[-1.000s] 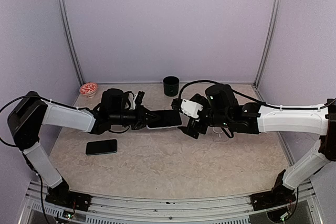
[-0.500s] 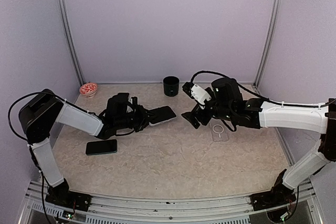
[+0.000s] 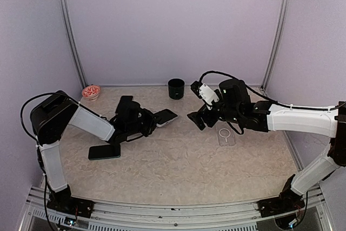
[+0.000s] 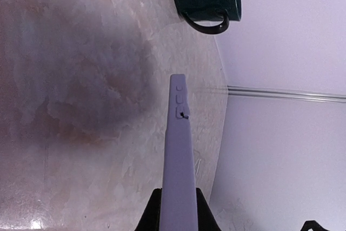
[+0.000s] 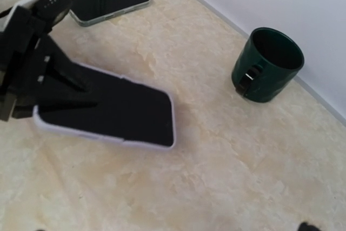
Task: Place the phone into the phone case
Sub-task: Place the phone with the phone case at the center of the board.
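Meanwhile left arm (image 3: 92, 124) lowered cased phone (image 3: 166, 116).

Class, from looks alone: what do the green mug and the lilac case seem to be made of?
Mug: probably glazed ceramic, dark green, with glossy highlights on its handle. Lilac case: likely matte silicone or soft plastic; moulded button bumps, no shine.

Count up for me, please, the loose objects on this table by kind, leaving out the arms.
Phones: 2 (cased phone, bare phone)
Clear case: 1
Mug: 1
Bowl: 1
Total: 5
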